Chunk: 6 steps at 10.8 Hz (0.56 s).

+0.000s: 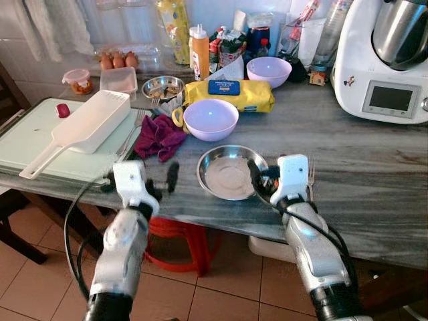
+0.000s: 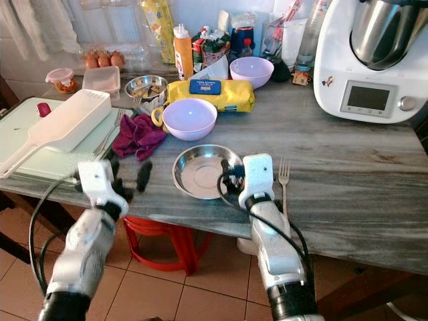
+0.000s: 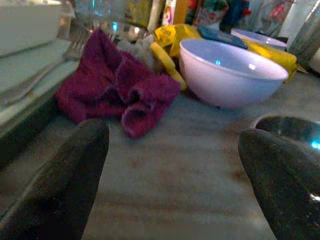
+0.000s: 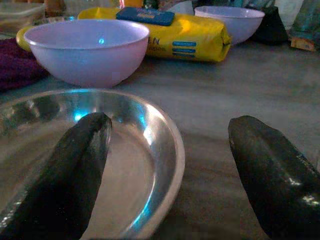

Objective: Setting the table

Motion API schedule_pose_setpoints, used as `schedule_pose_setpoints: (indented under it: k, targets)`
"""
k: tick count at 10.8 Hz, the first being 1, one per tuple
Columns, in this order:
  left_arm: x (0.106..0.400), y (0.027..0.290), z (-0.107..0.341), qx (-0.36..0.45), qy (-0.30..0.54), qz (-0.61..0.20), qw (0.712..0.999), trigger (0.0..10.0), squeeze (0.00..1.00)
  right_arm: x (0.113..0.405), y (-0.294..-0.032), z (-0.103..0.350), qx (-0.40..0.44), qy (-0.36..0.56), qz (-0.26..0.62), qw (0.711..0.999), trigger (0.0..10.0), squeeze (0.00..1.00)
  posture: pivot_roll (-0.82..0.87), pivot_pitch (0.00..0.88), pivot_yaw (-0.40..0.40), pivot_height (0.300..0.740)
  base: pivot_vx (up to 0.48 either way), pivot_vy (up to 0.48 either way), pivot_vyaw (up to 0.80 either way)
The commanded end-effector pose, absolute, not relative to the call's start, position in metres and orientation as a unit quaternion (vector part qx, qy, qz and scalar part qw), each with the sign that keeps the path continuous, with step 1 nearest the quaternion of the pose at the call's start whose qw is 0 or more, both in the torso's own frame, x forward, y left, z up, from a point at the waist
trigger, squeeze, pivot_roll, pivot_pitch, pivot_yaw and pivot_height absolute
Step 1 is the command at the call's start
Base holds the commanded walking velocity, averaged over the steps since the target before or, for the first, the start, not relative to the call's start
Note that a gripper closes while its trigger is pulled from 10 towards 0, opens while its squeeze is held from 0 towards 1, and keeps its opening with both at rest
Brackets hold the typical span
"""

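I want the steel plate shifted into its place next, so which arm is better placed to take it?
The right. Its pincer is open and straddles the rim of the steel plate, one finger over the dish. The left pincer, also open, sits over bare counter beside the purple cloth, short of the plate.

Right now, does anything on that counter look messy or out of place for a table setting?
The maroon cloth lies crumpled beside the lilac bowl, not folded. The fork lies to the right of the steel plate. Nothing looks spilled or broken.
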State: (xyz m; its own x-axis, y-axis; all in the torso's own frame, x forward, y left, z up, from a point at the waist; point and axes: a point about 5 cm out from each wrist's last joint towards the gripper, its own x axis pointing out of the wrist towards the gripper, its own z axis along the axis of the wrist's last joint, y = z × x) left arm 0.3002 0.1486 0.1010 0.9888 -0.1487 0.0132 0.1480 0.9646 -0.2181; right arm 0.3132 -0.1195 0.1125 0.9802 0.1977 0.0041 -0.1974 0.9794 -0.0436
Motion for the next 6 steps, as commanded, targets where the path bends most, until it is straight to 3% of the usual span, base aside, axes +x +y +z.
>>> schedule_pose_setpoints:
  k: [1, 6]
  targets:
    - [0.295, 0.148, 0.105, -0.104, -0.006, -0.081, 0.991, 10.0, 0.00, 0.310, -0.115, 0.122, -0.014, -0.028, 0.115, 0.993, 10.0, 0.00, -0.02, 0.060, 0.062, 0.740, 0.000, 0.000, 0.00]
    - [0.277, 0.149, 0.106, -0.076, -0.031, -0.095, 0.992, 10.0, 0.00, 0.300, -0.129, 0.122, -0.035, -0.033, 0.104, 0.993, 10.0, 0.00, -0.04, 0.092, 0.067, 0.740, 0.000, 0.000, 0.00]
